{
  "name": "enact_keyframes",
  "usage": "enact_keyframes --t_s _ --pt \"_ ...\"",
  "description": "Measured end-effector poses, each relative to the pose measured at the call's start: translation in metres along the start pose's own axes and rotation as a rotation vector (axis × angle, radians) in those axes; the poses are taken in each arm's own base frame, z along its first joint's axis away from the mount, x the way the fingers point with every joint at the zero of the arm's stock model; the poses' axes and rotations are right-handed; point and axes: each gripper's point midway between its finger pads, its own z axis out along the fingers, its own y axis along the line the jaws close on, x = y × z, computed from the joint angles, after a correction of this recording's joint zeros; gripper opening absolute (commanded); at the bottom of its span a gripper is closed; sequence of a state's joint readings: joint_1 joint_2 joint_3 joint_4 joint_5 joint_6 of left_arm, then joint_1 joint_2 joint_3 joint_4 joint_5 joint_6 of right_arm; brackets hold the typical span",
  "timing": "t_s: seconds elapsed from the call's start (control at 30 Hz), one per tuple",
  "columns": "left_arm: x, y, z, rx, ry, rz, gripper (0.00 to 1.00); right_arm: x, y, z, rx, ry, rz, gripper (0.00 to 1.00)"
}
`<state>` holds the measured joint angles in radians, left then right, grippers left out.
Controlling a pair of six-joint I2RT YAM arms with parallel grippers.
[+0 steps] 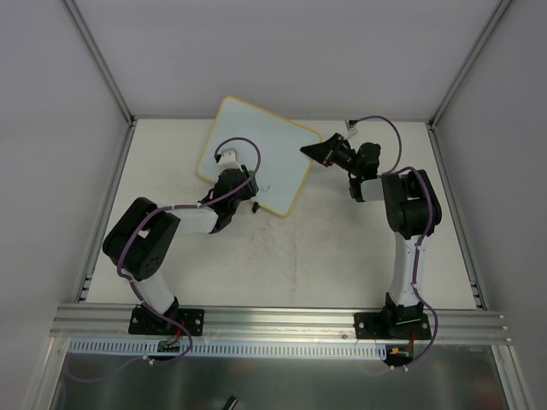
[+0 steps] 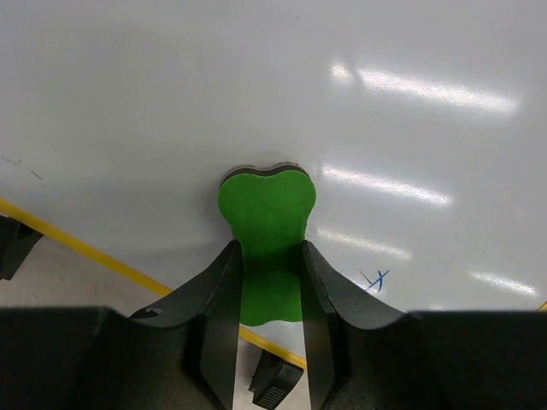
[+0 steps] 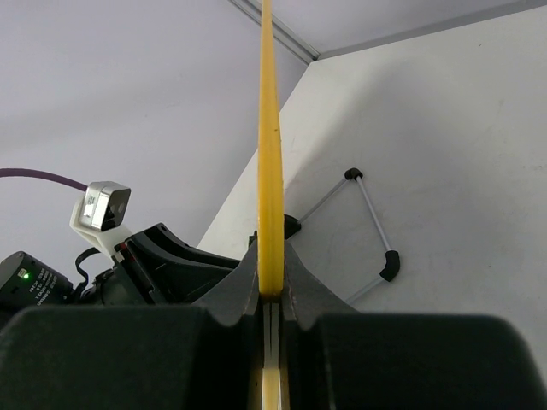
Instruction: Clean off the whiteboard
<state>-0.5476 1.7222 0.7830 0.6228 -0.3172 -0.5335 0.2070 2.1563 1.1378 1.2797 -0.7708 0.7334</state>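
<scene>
The whiteboard [image 1: 256,154] lies tilted at the back middle of the table, white with a yellow rim. My right gripper [image 1: 314,152] is shut on its right corner; in the right wrist view the yellow rim [image 3: 270,145] runs edge-on between the jaws of the right gripper [image 3: 271,286]. My left gripper [image 1: 232,184] is over the board's near part, shut on the green eraser [image 2: 267,235], which is pressed against the white surface [image 2: 256,85]. A small blue pen mark [image 2: 373,279] sits just right of the eraser. Faint dark specks [image 2: 21,166] show at the far left.
The board's black foot [image 2: 275,384] shows below its yellow rim [image 2: 77,245]. A wire stand with black tips [image 3: 367,218] is fixed to the back of the board. Grey walls and metal frame rails [image 1: 102,64] enclose the table on three sides.
</scene>
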Motion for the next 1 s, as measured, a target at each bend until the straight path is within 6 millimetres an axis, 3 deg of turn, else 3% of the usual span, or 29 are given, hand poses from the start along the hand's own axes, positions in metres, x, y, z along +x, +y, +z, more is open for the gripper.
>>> enact_keyframes --t_s 0.2,0.6,0.87,0.93,1.0 --pt "0.007 -0.018 -0.003 0.036 0.007 0.037 0.00 0.000 0.000 0.000 0.000 0.000 -0.001 0.00" --pt "0.051 -0.080 -0.026 0.182 0.098 0.115 0.00 0.000 0.000 0.000 -0.002 0.000 -0.003 0.00" --pt "0.062 -0.107 -0.034 0.261 0.140 0.138 0.00 -0.001 0.000 -0.001 -0.002 0.000 -0.003 0.00" --pt "0.062 -0.106 -0.041 0.261 0.165 0.147 0.00 0.000 0.000 -0.001 -0.002 0.001 -0.003 0.00" --pt "0.050 -0.106 -0.056 0.262 0.170 0.149 0.00 -0.001 0.000 -0.001 -0.003 0.000 -0.004 0.00"
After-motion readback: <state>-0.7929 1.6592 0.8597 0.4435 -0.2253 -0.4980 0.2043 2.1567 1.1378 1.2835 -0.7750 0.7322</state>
